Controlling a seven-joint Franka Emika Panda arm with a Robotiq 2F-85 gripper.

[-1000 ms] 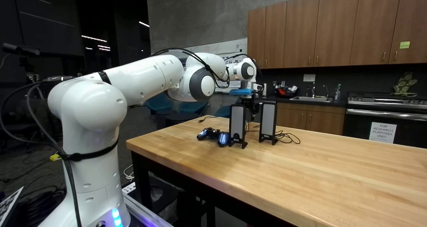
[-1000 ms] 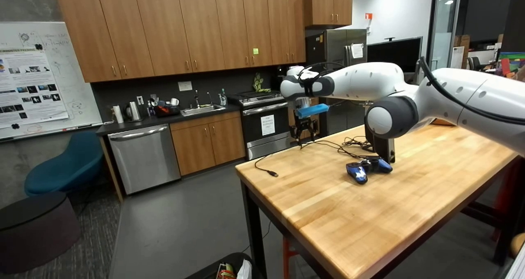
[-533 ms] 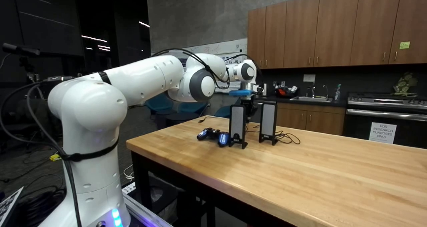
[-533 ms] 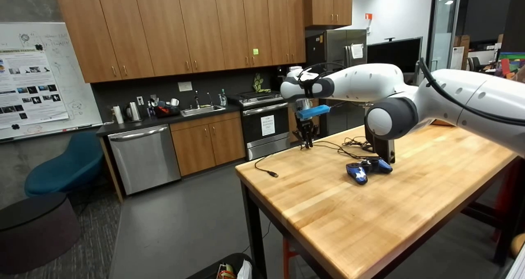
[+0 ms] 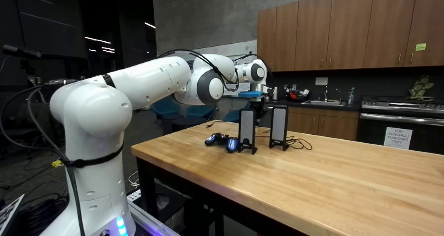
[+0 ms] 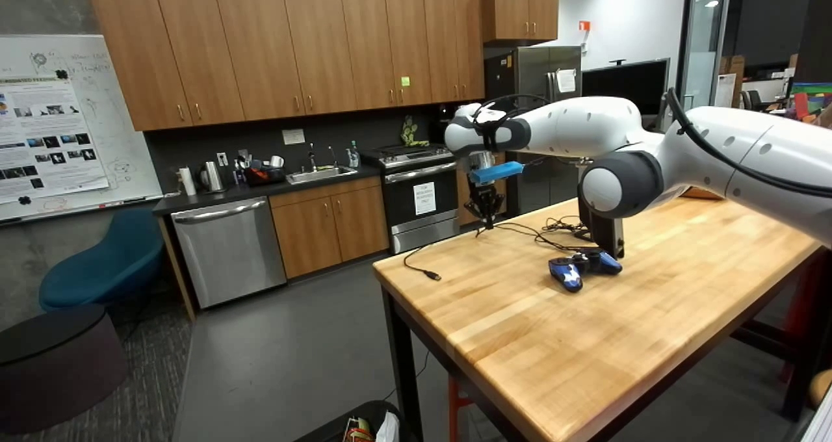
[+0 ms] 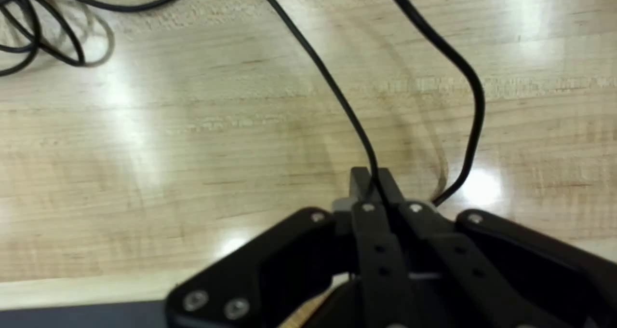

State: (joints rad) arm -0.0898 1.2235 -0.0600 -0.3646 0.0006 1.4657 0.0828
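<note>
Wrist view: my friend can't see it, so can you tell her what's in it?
A black robot gripper, shut, pinches a thin black cable over a pale wooden tabletop. Another length of black cable curves down at the right, and tangled cable loops lie in the top left corner.

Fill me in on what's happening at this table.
The robot's gripper is shut, pinching a thin black cable near an edge of the wooden table. A second stretch of cable curves down beside it. Two speakers stand upright on the same table, with a blue-and-black game controller lying beside one of them.
</note>
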